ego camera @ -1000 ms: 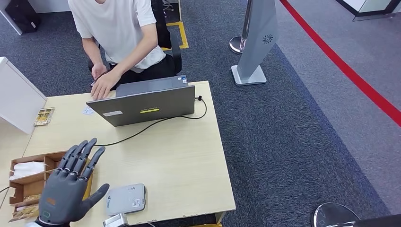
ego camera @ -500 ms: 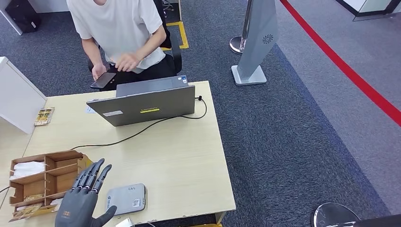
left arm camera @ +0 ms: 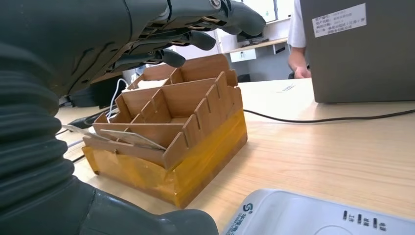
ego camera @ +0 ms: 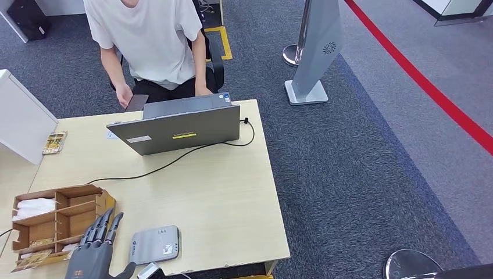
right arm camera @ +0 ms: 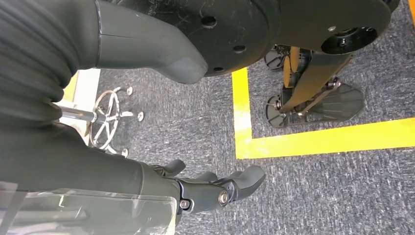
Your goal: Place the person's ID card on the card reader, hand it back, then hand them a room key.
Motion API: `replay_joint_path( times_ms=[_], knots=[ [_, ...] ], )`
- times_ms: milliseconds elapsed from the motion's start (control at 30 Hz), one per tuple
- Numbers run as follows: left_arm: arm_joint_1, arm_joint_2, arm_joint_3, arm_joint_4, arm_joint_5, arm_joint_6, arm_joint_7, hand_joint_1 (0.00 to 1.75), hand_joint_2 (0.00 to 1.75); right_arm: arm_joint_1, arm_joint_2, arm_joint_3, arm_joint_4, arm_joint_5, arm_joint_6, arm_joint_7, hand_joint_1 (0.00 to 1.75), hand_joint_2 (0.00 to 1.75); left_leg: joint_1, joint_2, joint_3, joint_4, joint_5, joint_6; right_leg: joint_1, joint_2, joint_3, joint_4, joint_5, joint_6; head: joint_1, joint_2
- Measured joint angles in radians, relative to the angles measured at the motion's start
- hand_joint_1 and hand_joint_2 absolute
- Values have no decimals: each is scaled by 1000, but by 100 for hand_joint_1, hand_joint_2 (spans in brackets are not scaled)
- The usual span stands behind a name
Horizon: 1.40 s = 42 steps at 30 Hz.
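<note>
left hand (ego camera: 93,256) empty, fingers spread, wrist cut off beside card reader (ego camera: 154,244)

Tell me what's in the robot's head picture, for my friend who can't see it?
A robot's dark grey left hand hovers, fingers apart, over a pale wooden desk between a brown wooden compartment box and a flat grey card reader. Across the desk, a person in a white T-shirt sits behind an open grey laptop, holding a dark phone.
</note>
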Motion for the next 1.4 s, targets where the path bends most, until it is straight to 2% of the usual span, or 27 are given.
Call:
replay_joint_path(
  times_ms=[300,567,1033,1400],
  knots=[
    [37,1,57,21,1,53,52,0,175,2,0,0,1,-7,1,0,0,175,0,0,0,0,0,0,0,0,0,0,0,0,0,0],
    [63,0,126,33,-13,78,61,0,175,4,0,0,1,-7,3,0,0,175,0,0,0,0,0,0,0,0,0,0,0,0,0,0],
    [82,-20,205,65,-26,94,54,0,175,5,0,0,1,7,6,0,0,175,0,0,0,0,0,0,0,0,0,0,0,0,0,0],
    [78,-42,236,92,-47,99,12,0,175,5,0,1,0,11,9,0,0,175,0,0,0,0,0,0,0,0,0,0,0,0,0,0]
  ],
)
